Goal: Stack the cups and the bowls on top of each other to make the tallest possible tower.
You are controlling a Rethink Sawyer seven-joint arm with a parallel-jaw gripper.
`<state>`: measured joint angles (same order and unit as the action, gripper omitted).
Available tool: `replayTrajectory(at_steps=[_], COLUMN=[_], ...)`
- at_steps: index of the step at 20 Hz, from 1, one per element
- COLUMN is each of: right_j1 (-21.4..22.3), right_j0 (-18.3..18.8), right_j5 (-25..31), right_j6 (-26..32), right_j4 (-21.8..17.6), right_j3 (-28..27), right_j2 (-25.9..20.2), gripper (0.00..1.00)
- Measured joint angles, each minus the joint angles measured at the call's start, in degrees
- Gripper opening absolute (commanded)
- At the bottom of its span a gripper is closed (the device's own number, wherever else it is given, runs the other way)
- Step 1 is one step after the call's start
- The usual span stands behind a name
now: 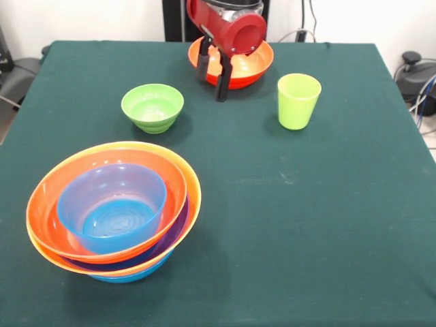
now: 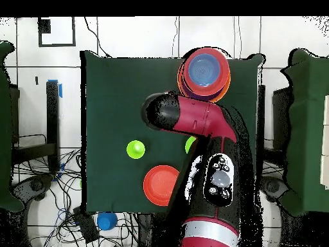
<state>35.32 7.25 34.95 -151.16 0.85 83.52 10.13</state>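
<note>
A dark green tabletop [image 1: 286,225] carries everything. In the front view the robot's hand [image 1: 212,76] hangs over bare tabletop, well in front of a red-orange bowl [image 1: 253,67], its two dark fingers [image 1: 223,83] spread apart and pinching nothing, their tips high up and far in front of that bowl's near rim. Taking this bowl as the landmark: a lime-green cup [image 1: 298,101] stands just beside it, upright with its mouth facing up and its long axis vertical; a small lime-green bowl [image 1: 152,106] sits near it on the opposite side, open side up; and the tower [image 1: 113,210] stands well apart from it, toward the tabletop's opposite edge. The tower is a nested stack with a blue bowl [image 1: 112,206] innermost, orange rims around it, and purple and blue showing at the bottom. The overhead view shows what the front view cuts off: the red and black arm [image 2: 204,125] reaching across the tabletop. There the arm hides the hand and most of the small lime-green bowl, while the red-orange bowl [image 2: 160,185], the cup [image 2: 135,150] and the tower [image 2: 204,72] remain visible.
</note>
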Motion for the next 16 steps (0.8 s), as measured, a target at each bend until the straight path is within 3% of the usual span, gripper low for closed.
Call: replayTrajectory(at_steps=[16], right_j1=[0.1], right_j0=[-2.1], right_j5=[-8.0], right_j6=[0.0], right_j4=[5.9], right_j3=[12.5], right_j2=[3.9], gripper=[1.0])
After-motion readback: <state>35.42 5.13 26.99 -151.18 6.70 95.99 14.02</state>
